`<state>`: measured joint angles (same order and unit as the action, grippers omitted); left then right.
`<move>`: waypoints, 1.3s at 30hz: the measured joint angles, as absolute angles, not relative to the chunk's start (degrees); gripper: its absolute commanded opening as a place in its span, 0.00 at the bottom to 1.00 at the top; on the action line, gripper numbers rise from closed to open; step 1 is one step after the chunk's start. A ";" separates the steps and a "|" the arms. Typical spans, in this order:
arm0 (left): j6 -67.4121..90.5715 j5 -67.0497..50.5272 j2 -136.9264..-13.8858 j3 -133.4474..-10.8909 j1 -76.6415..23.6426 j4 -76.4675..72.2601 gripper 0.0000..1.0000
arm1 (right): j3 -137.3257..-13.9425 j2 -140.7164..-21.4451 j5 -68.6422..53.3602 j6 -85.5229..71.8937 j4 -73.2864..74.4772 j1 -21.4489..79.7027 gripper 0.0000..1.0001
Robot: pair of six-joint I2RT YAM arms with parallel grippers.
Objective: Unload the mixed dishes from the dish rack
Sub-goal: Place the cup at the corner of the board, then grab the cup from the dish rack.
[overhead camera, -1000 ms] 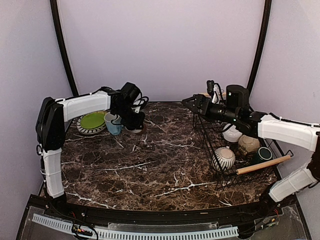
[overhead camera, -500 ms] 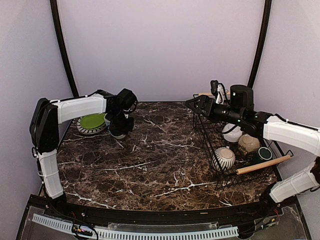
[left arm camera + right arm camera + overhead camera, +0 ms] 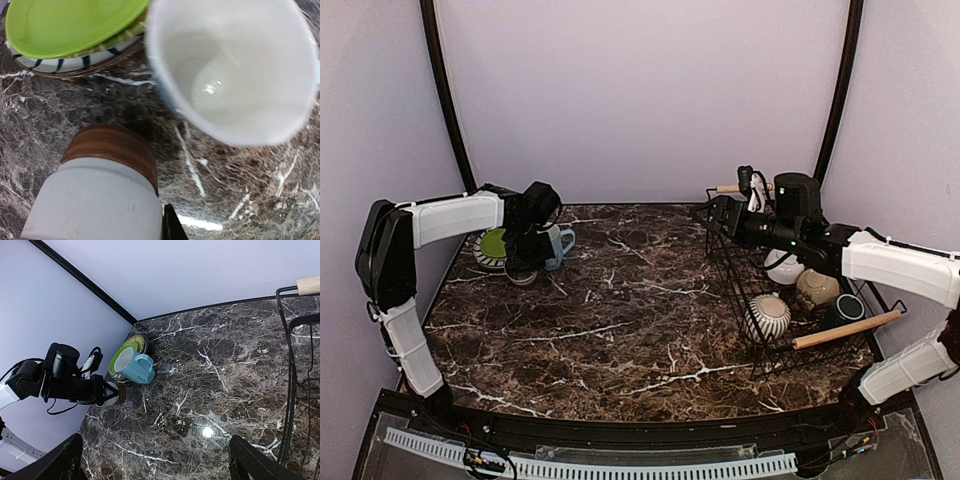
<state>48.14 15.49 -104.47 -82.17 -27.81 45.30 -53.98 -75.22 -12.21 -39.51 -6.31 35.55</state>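
Observation:
My left gripper [image 3: 525, 268] is shut on the small grey cup [image 3: 102, 192], which has a brown band, and holds it low over the table in front of the plates. One fingertip [image 3: 170, 227] shows beside the cup. The light blue mug [image 3: 556, 245] stands next to it, apart from the cup. The lime-green plate [image 3: 496, 243] lies on the black-striped white plate [image 3: 75, 62]. My right gripper [image 3: 715, 210] is open and empty above the far left corner of the dish rack [image 3: 750, 265]. The rack holds a white bowl [image 3: 785, 268], a striped grey bowl [image 3: 767, 317] and a dark green mug [image 3: 843, 310].
A beige bowl [image 3: 817, 288] also sits in the rack. Its wooden handles are at the front [image 3: 845, 330] and the back [image 3: 728, 188]. The dark marble table [image 3: 640, 320] ends at purple walls behind and at both sides.
My left arm has swung left with the grey cup, from the right of the blue mug to the front of the plates. The mug now is partly hidden behind the left gripper, with its handle showing. The right arm barely moved.

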 measured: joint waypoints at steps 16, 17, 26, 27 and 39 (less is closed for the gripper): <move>53.43 9.28 -104.47 -76.71 -19.55 41.43 0.18 | -53.98 -75.37 -11.94 -39.48 -6.31 35.55 0.99; 53.45 9.06 -104.47 -76.71 -19.18 41.17 0.19 | -53.98 -75.35 -11.94 -39.48 -6.31 35.55 0.99; 52.45 9.13 -103.37 -76.73 -18.22 39.88 0.71 | -53.98 -75.31 -11.75 -39.03 -5.82 35.55 0.99; 52.10 9.54 -102.78 -76.77 -18.22 39.90 0.75 | -53.98 -75.29 -11.64 -38.76 -5.56 35.55 0.99; 39.03 8.38 -79.44 -69.30 -18.22 21.61 0.89 | -59.72 -71.02 -5.54 -31.59 10.83 35.53 0.99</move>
<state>39.03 8.38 -79.44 -69.30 -18.22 21.61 -59.72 -71.02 -5.54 -31.59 10.83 35.53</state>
